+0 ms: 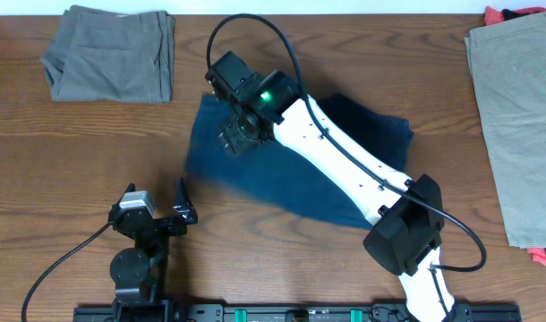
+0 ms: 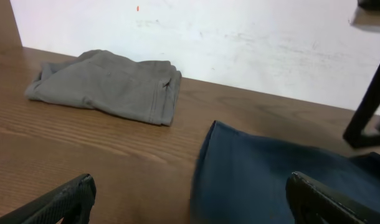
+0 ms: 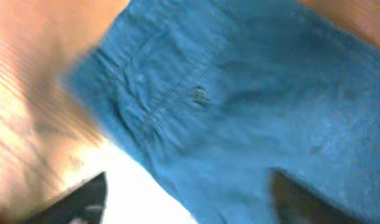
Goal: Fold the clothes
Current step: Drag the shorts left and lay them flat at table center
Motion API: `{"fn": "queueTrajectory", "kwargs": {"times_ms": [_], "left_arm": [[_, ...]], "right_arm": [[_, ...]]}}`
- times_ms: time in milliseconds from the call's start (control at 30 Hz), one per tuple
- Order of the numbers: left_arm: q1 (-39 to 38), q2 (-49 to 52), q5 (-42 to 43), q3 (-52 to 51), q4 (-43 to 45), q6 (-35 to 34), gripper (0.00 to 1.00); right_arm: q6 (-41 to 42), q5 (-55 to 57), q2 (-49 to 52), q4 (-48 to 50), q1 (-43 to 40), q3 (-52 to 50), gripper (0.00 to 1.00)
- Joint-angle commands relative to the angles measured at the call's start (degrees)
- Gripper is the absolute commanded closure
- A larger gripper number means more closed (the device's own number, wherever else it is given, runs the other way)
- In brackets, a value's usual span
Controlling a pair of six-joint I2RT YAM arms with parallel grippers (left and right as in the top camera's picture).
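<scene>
Navy shorts [image 1: 246, 174] lie under right jaws; left jaws near.

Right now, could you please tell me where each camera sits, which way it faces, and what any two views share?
Overhead: above the table, facing straight down on navy shorts, olive-grey shorts, tan shorts; left hand and right hand show.
Left wrist: low over the table, facing the white wall across the olive-grey shorts and navy shorts; its own open fingers show.
Right wrist: close above the navy shorts, facing down, blurred; dark fingers show.
Shared: all three see the navy shorts.
</scene>
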Motion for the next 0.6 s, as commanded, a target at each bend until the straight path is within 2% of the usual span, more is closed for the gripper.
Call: {"fn": "queueTrajectory", "kwargs": {"times_ms": [0,233,400,567], "left_arm": [[0.24,-0.39,-0.94,-1.29,-1.57,0.35,0.02],[0.24,-0.39,-0.94,-1.29,-1.57,0.35,0.02],[0.24,-0.39,-0.94,-1.29,-1.57,0.35,0.02],[0.24,-0.39,-0.94,-1.29,-1.57,0.33,0.02]], "right_arm": [[1.40,0.37,-0.31,-1.90,-0.57,0.09,0.02],[1.64,3.63,-7.48,-11.41,-10.03,0.09,0.01],[1.57,7.69,-11.19,-17.20,-22.32,0.09,0.01],[1.57,7.30,-10.80,-22.75,-34.51,-0.22,0.01]]}}
